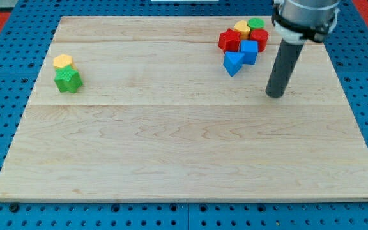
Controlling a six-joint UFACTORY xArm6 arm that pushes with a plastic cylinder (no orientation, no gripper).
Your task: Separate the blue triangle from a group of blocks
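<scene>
The blue triangle [232, 63] lies at the lower left of a cluster at the view's top right. It touches a blue cube [248, 52]. Above them sit a red block [229, 41], a second red block [259, 39], a yellow block [241, 27] and a green round block [255, 24]. My tip [274, 95] is on the board to the lower right of the cluster, about a block's width clear of the blue triangle and touching no block.
A yellow hexagon [62, 61] and a green star-shaped block [68, 80] sit together near the board's left edge. The wooden board [184, 160] lies on a blue perforated table.
</scene>
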